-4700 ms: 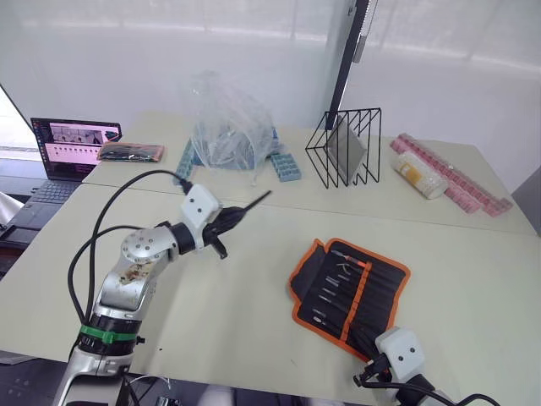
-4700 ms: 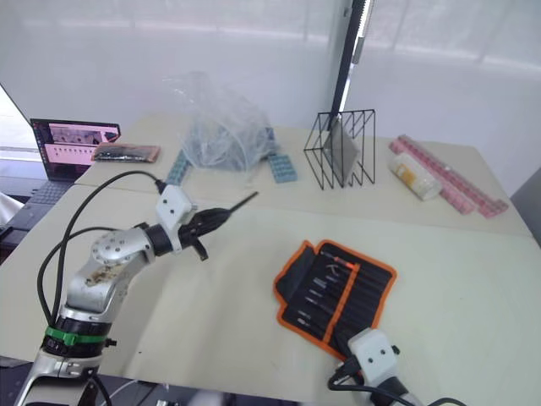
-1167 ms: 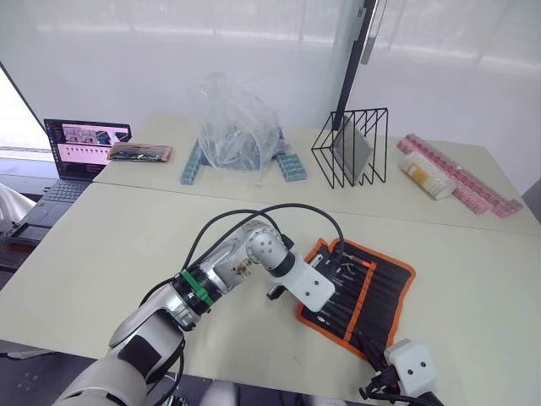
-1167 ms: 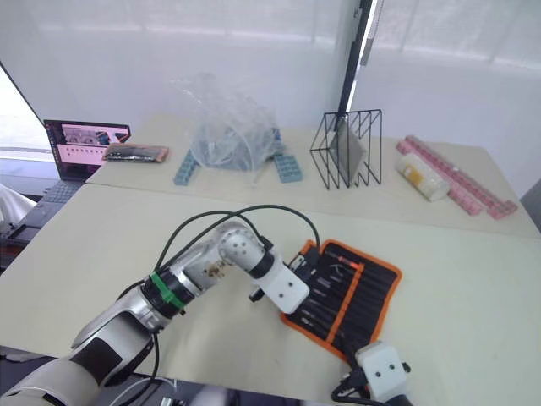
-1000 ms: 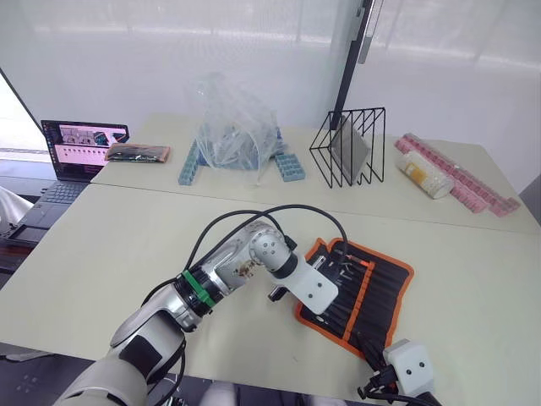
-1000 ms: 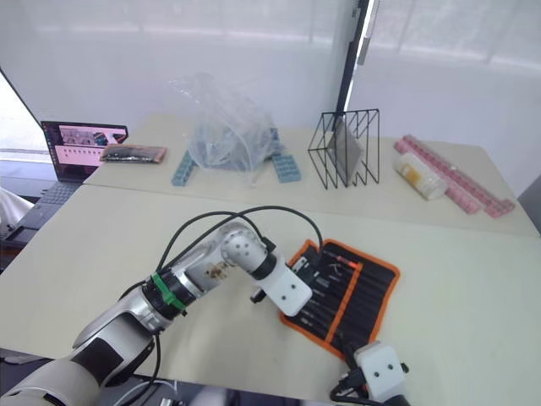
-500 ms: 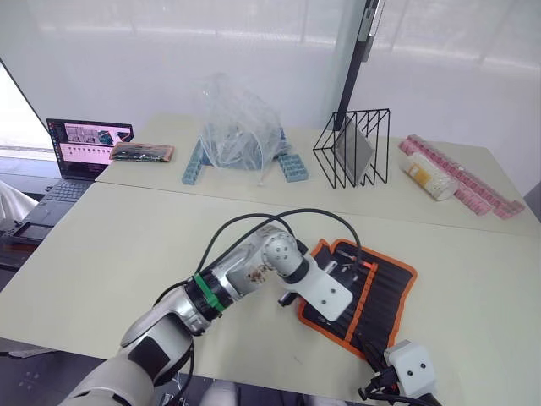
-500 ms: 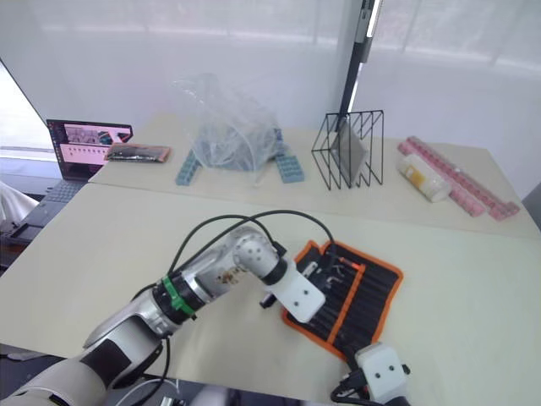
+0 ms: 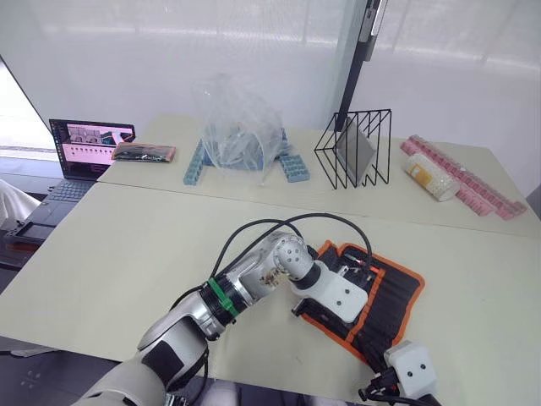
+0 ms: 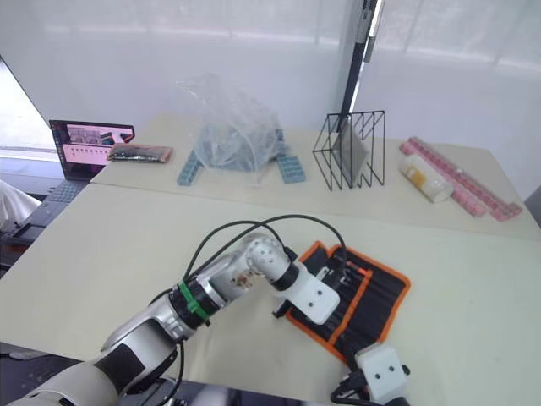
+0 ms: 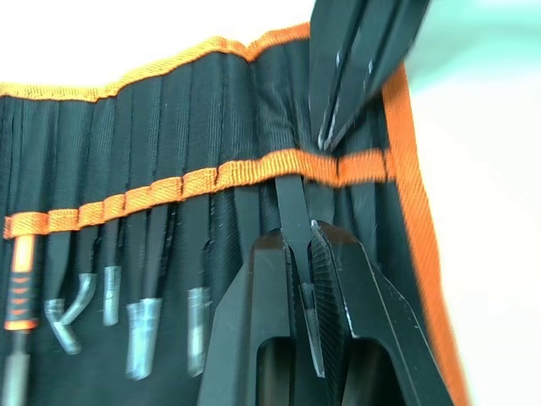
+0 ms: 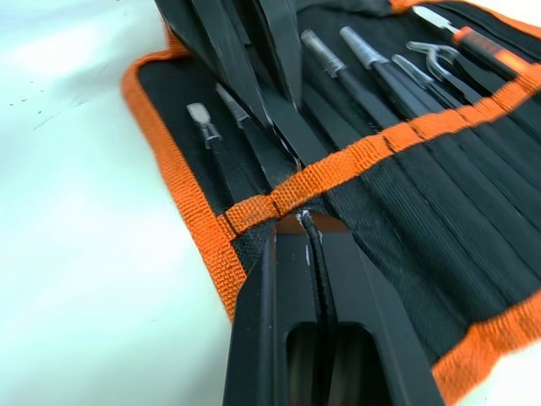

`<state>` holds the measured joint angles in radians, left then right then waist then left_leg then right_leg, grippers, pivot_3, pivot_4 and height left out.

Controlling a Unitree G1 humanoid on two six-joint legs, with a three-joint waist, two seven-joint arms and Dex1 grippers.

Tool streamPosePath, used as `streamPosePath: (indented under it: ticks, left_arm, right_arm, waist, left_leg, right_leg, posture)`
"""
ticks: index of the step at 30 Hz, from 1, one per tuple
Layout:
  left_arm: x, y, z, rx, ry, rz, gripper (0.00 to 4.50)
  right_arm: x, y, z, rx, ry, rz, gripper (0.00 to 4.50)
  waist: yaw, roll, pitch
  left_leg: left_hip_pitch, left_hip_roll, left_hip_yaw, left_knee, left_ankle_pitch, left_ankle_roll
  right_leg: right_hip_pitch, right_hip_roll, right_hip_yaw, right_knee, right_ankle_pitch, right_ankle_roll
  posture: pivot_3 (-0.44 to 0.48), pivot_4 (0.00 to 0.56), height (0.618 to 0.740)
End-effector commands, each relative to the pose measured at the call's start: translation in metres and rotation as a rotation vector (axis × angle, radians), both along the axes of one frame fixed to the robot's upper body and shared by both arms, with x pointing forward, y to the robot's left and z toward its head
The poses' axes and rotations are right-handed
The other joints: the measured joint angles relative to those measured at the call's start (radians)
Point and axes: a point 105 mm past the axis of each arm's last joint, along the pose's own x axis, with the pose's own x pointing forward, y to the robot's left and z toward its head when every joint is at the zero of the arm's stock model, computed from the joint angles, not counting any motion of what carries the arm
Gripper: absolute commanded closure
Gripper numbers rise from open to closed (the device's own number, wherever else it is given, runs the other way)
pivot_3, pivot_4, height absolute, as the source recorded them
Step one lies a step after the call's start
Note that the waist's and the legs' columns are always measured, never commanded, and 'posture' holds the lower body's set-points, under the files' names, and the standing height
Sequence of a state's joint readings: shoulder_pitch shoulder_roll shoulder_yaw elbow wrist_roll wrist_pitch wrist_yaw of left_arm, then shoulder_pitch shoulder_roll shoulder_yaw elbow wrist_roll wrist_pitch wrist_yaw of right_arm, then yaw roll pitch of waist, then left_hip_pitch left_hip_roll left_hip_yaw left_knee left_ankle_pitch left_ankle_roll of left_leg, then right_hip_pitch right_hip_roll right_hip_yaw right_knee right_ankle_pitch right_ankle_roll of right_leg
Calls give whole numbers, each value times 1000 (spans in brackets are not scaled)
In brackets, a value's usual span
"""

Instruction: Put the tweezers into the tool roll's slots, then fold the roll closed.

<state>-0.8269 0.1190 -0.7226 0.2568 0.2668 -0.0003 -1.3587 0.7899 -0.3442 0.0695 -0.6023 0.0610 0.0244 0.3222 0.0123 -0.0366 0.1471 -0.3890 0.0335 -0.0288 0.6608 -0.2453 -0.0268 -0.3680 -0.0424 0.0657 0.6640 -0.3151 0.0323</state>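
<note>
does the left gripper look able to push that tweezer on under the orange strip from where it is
Probably yes. The left gripper is shut on the tweezers, whose tip already sits at the orange strip on the tool roll. The right gripper crowds that same slot, though.

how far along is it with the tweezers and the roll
Done: several tools already sit in slots under the orange strip. In hand: the left gripper pinches one pair of tweezers running under that strip, with the right gripper shut beside it. Left: the tool roll lies open, not yet folded.
</note>
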Motion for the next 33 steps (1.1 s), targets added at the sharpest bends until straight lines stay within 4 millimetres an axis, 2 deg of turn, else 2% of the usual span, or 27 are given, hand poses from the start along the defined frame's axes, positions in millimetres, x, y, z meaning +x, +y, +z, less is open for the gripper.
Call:
streamPosePath:
  ticks: [1,7,12,16,19,28,33]
  left_arm:
    - [-22,-13,-5,-2,37,-139,4477]
    - [-2,-9,-13,12,-37,-105,4477]
    - [16,-12,-4,-27,-114,-75,4477]
    - [23,-17,5,-50,-138,-66,4477]
    - [23,-20,7,-56,-136,-73,4477]
    - [-4,-33,-7,-74,-20,-92,4477]
    - [1,-31,-6,-84,-23,-58,4477]
  right_arm:
    - [-9,1,-21,-7,106,5,4500]
    - [-9,1,-22,-6,108,7,4500]
    - [-10,2,-23,-4,111,10,4500]
    - [-10,3,-23,-4,112,11,4500]
    - [-10,2,-23,-5,112,11,4500]
    - [-11,4,-24,-7,114,13,4500]
    - [-12,3,-24,-7,114,15,4500]
  waist:
    - [0,0,0]
    - [-1,0,0]
    - [-1,-1,0]
    - [-3,-1,0]
    - [-3,-1,0]
    - [-3,0,-1]
    - [-1,0,-3]
  left_leg:
    - [0,0,0,0,0,0]
    - [0,0,0,0,0,0]
    - [0,0,0,0,0,0]
    - [0,0,0,0,0,0]
    - [0,-1,0,0,0,1]
    - [0,-1,0,0,1,2]
    - [0,-2,0,0,1,2]
  right_leg:
    - [0,0,0,0,0,0]
    - [0,0,0,0,0,0]
    - [1,0,0,0,0,1]
    - [0,0,1,0,-1,3]
    - [0,0,1,0,-1,3]
    - [1,0,2,0,-1,4]
    - [1,0,2,0,-1,4]
  posture:
    - [0,150,720]
    - [0,150,720]
    - [0,150,720]
    - [0,150,720]
    - [0,150,720]
    - [0,150,720]
    - [0,150,720]
